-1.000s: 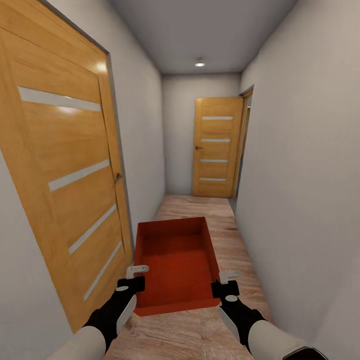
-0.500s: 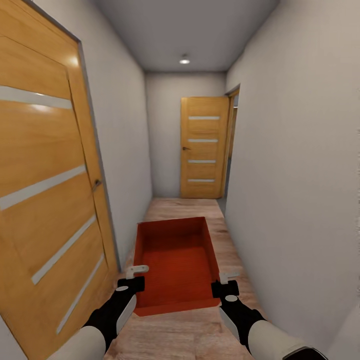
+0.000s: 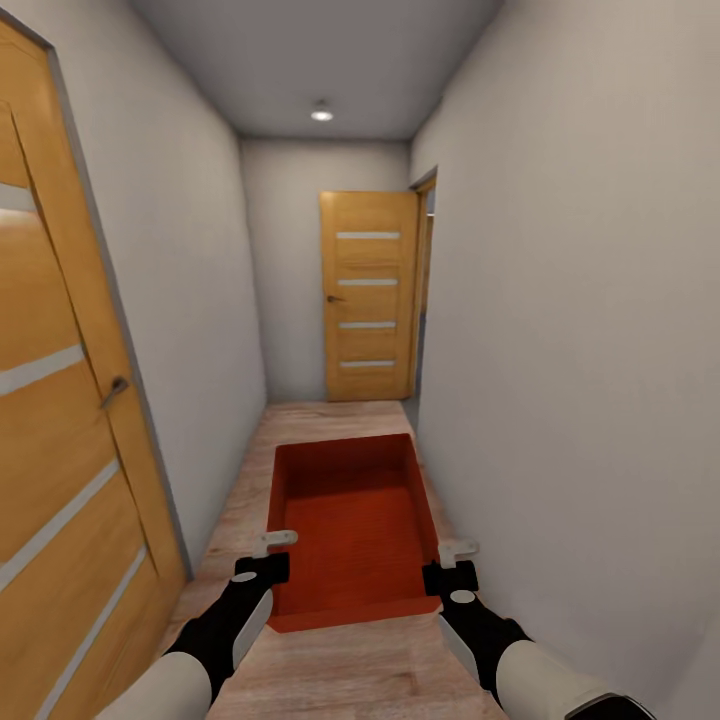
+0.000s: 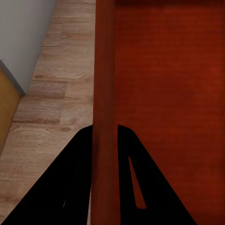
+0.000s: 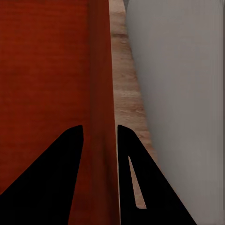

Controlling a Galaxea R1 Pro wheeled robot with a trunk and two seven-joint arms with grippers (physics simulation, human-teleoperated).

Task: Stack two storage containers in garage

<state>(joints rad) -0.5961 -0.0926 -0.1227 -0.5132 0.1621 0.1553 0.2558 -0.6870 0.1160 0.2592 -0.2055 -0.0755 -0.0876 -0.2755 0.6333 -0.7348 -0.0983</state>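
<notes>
You rolled on down the hallway past the near door (image 3: 60,400), both claws (image 3: 268,556) (image 3: 448,560) clamped on the bin (image 3: 350,520), nearer the garage.

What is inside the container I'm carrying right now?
The storage container looks empty: bare ribbed orange-red bottom, nothing resting in it. Its near wall hides a thin strip of the bottom closest to the robot.

The bin (image 3: 350,525) sits between the two grippers, the left gripper (image 3: 270,552) on its left wall, the right gripper (image 3: 452,560) on its right wall. A door (image 3: 60,440) stands at left, another door (image 3: 368,296) at the corridor's far end.
</notes>
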